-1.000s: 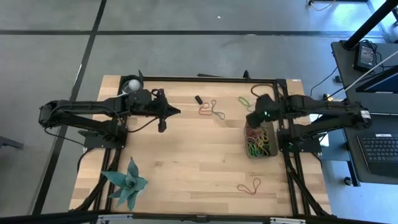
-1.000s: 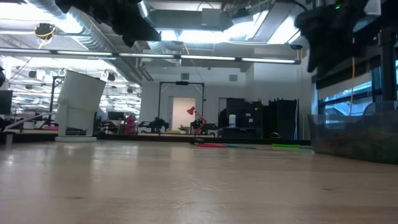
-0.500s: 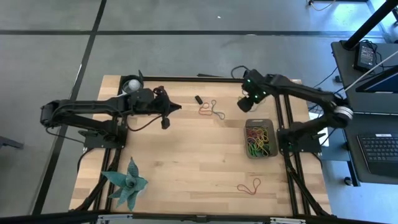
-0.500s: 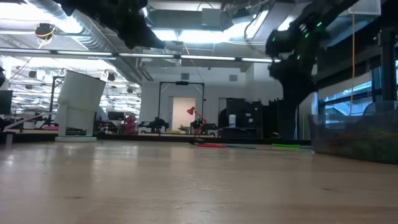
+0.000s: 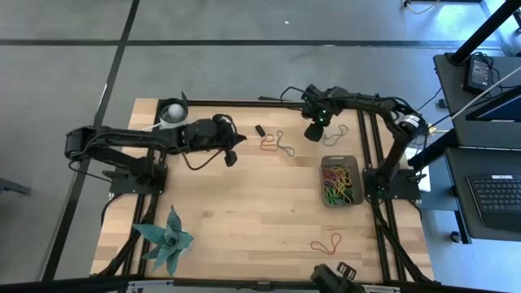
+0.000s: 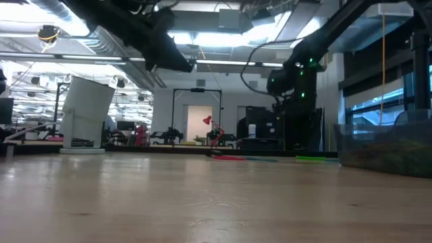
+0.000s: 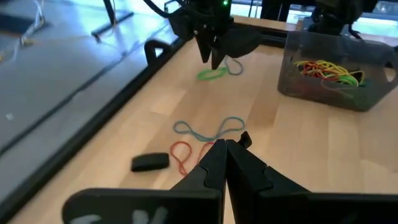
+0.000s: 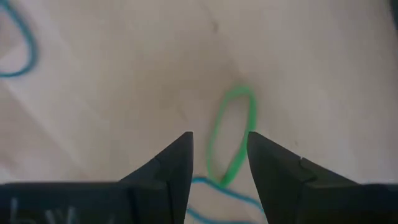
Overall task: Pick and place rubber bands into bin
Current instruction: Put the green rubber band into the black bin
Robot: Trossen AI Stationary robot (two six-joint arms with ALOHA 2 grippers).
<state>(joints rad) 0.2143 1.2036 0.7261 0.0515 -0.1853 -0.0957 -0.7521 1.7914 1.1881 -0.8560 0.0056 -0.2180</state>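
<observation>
One green rubber band [image 8: 231, 134] lies flat on the wooden table [image 5: 244, 203], directly beyond the parted tips of the right gripper [image 8: 219, 149], its loop showing in the gap between the two fingers [image 8: 171, 165]. Those fingers are spread and hold nothing, hovering above the band. A blue band [image 8: 221, 190] crosses just under the green one, nearer the fingers. From the left wrist view the same green band [image 7: 212, 74] sits under the right gripper [image 7: 211, 59], with the bin [image 7: 329, 78] beside it, heaped with coloured bands [image 7: 326, 70]. Farther from those fingers lie a blue band [image 7: 208, 129] and a red band [image 7: 186, 154], just ahead of the left gripper [image 7: 225, 148], whose fingers are clenched together on nothing. A small black piece [image 7: 150, 162] rests beside the red band. Another red band [image 5: 326, 243] lies well apart from both grippers.
</observation>
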